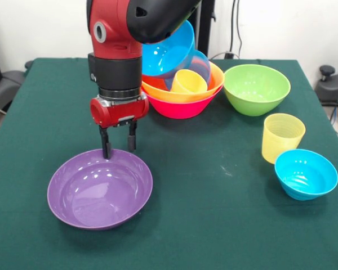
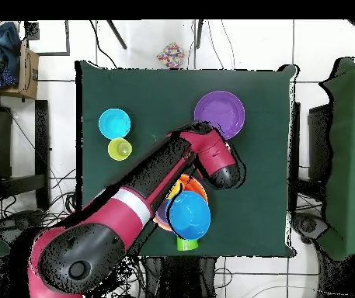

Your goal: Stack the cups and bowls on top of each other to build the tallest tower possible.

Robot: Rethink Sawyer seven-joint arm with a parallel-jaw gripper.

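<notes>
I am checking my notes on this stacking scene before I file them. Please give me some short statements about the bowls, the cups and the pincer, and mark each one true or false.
1. The pincer is over the far rim of the purple bowl. True.
2. The purple bowl holds a yellow cup. False: it is empty.
3. The pink bowl is the lowest piece of the tower, with the orange bowl nested in it. True.
4. The ribbed pale yellow cup stands inside the green bowl. False: it stands on the table, next to the small blue bowl.
5. The pincer holds a blue bowl. False: it is open and holds nothing.
</notes>
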